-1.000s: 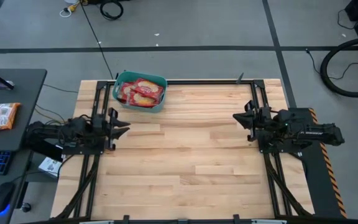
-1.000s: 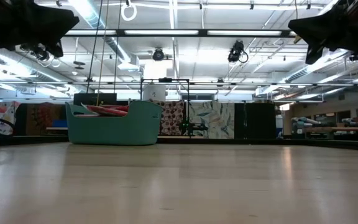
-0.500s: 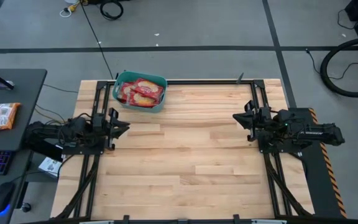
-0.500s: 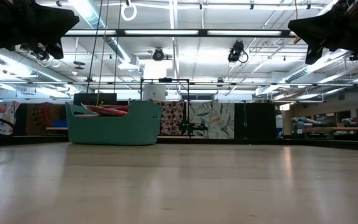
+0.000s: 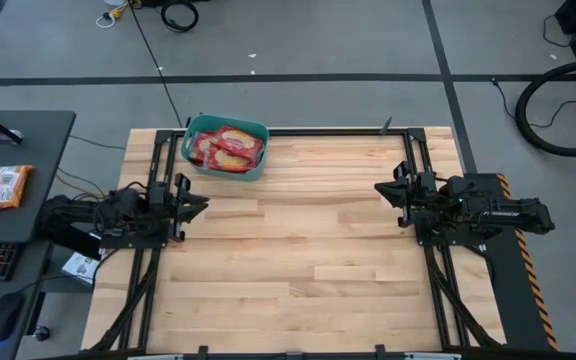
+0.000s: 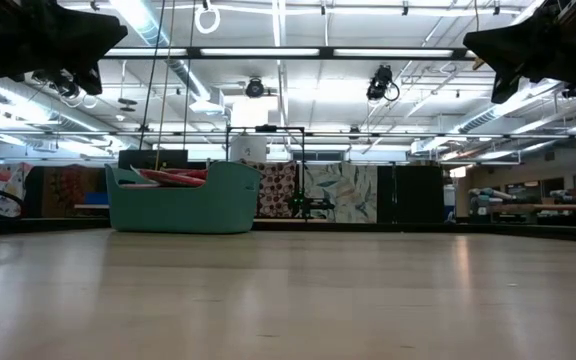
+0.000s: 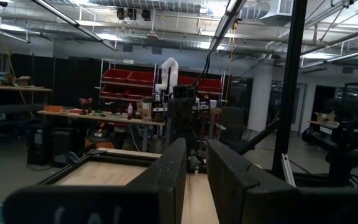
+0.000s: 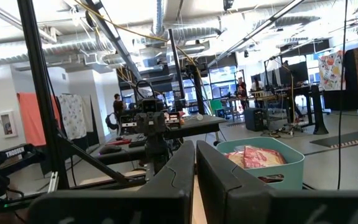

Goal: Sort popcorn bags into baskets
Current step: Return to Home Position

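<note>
- Left gripper (image 5: 200, 204) hovers over the left edge of the table (image 5: 298, 260), fingers a narrow slit apart, empty.
- Right gripper (image 5: 380, 188) hangs opposite, fingers all but touching, nothing held.
- Popcorn bags (image 5: 230, 147) lie piled in the teal basket (image 5: 226, 173), near the left fingers and well apart from the right.
- Those bags look light, crinkly and slippery; I'd pinch a flat edge seam.

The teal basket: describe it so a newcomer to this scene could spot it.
On the wooden table, go to the far edge, toward the left arm. The teal basket sits there, the only container, filled with red-orange popcorn bags.
</note>
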